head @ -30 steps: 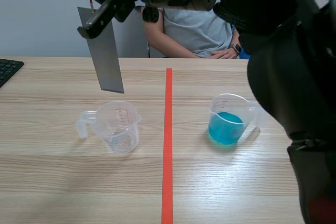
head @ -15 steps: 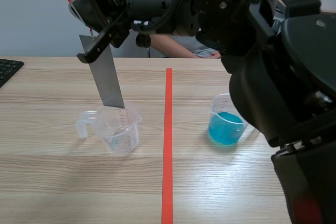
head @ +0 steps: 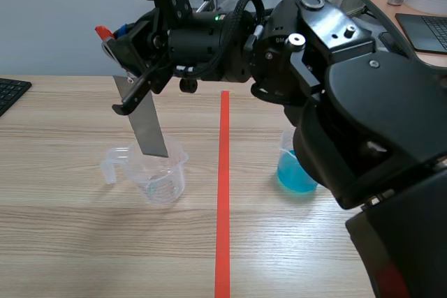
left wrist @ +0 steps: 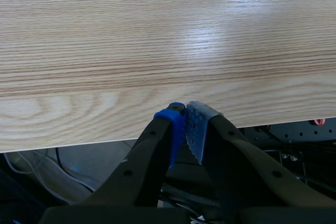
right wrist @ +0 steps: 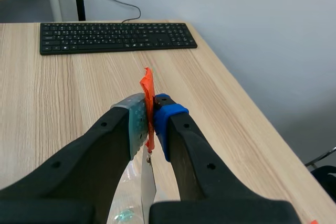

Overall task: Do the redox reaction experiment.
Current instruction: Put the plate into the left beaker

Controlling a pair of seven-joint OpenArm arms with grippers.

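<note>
A metal strip [head: 147,127] was clamped by the right gripper [right wrist: 149,111], its lower end held at the clear cup [head: 164,176] mouth, the left gripper [left wrist: 185,124] was closed on nothing.

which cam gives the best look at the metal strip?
Scene view: the metal strip shows full face, hanging from the right gripper, with its lower end at the clear cup's mouth. The right wrist view shows only its orange-taped top, pinched, and a thin edge below. The left wrist view shows none of it.

Matt metal strip [head: 145,125], clear plastic cup [head: 165,176]
</note>
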